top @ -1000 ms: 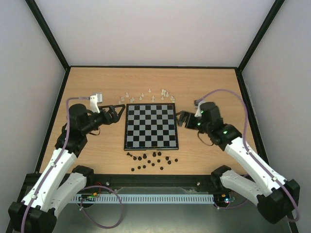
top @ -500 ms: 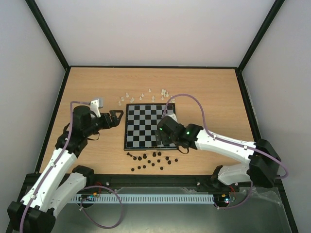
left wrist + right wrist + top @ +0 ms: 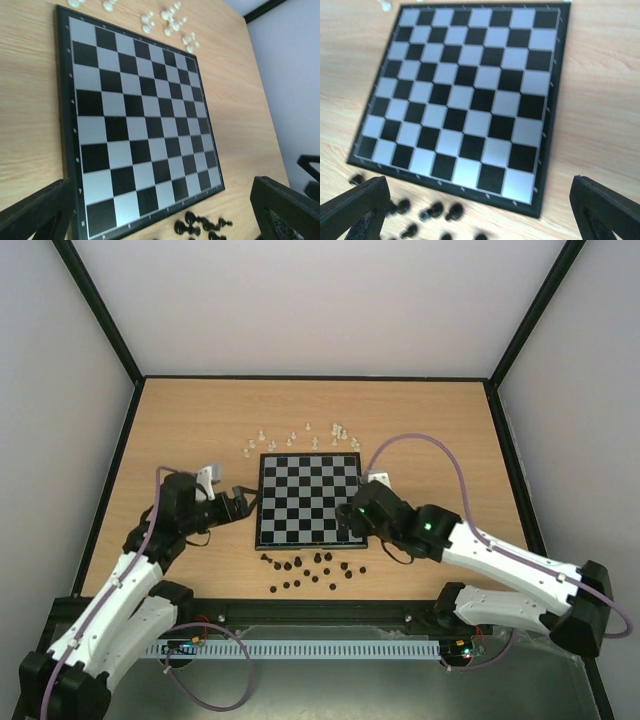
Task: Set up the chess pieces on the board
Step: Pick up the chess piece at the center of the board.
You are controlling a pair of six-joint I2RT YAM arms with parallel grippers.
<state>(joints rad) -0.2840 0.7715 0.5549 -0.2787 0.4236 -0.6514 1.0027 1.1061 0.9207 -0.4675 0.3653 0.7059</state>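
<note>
The table (image 3: 180, 420) carries the board (image 3: 310, 500) at its middle, lying flat and square to the arms, with no piece on any square. The left gripper (image 3: 243, 502) hangs just beside the board's left edge. Its jaws are spread as wide as they go and hold nothing. The right gripper (image 3: 348, 525) is over the board's near right corner, also fully spread and empty; how high above the squares it sits I cannot tell.

The dark pieces (image 3: 310, 565) lie scattered in a loose bunch just off the near edge, and some look tipped over. The white pieces (image 3: 315, 435) are strewn along the far edge, several huddled near the far right corner.

Risks, as I judge them:
- Wide jaws coming down into the tight dark bunch may knock neighbours over or roll them away
- Pieces this tiny can slip or twist in the fingers and land toppled or off their square
- A low right gripper could nudge the board's corner and skew it
- Reaching for the white pieces means crossing the board, so any piece already placed may be swept off
- Both arms working close to the board may collide
</note>
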